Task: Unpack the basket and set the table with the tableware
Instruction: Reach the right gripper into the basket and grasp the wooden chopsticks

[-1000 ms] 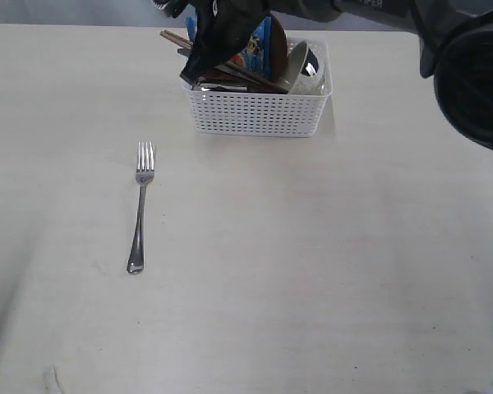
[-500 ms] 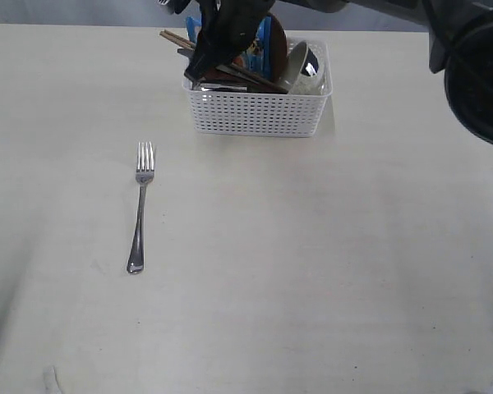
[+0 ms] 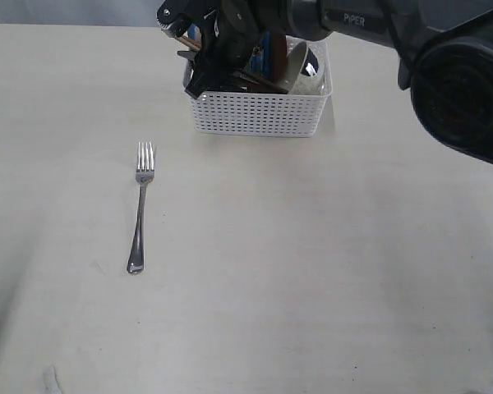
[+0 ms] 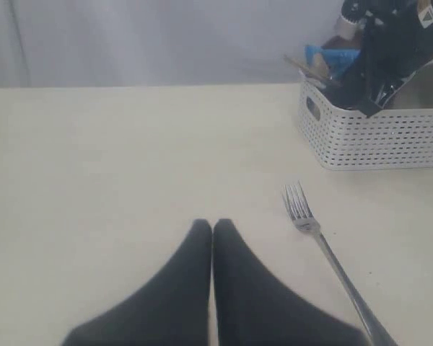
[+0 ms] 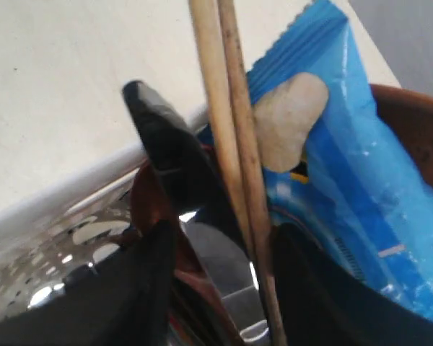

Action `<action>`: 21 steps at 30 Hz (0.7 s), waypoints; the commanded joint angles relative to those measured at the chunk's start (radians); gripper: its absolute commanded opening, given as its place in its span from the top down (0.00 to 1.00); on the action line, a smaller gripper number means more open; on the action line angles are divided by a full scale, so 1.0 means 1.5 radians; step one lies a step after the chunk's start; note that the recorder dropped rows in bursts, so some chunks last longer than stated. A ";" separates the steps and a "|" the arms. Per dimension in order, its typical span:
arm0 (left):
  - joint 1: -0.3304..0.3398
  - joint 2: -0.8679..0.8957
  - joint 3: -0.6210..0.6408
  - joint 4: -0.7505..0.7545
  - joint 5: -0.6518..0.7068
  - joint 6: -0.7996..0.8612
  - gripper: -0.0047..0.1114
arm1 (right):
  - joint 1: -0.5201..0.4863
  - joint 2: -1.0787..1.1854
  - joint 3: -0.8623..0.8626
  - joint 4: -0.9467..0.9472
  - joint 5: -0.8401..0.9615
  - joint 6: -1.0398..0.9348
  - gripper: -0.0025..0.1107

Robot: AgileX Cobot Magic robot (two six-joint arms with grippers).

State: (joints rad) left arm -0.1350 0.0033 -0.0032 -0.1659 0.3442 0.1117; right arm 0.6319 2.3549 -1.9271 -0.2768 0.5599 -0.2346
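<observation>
Right fingers [image 5: 146, 288] spread inside basket [image 3: 259, 115], tableware [image 3: 297, 64] half hidden, left fingers [image 4: 180, 288] clenched

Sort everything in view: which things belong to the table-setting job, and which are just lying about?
Belongs to the job:
basket; fork, already laid on the table; and, still in the basket, chopsticks, bowl, steel cup and brown plate.

Just lying about:
blue snack packet, standing in the basket among the tableware.
</observation>
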 commanded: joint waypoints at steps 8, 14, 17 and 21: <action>-0.005 -0.002 0.002 0.000 -0.001 -0.001 0.96 | -0.002 0.023 -0.002 -0.014 -0.011 0.020 0.75; -0.005 -0.002 0.002 0.003 -0.001 -0.001 0.96 | -0.002 0.014 -0.002 -0.014 -0.001 0.020 0.98; -0.005 -0.002 0.002 0.003 -0.001 -0.001 0.96 | -0.002 0.000 -0.002 -0.014 0.001 0.020 0.98; -0.005 -0.002 0.002 0.003 -0.001 -0.001 0.96 | -0.002 -0.029 -0.002 -0.014 0.007 0.020 0.98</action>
State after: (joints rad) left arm -0.1350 0.0033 -0.0032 -0.1659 0.3442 0.1117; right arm 0.6319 2.3531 -1.9286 -0.3204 0.5511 -0.2198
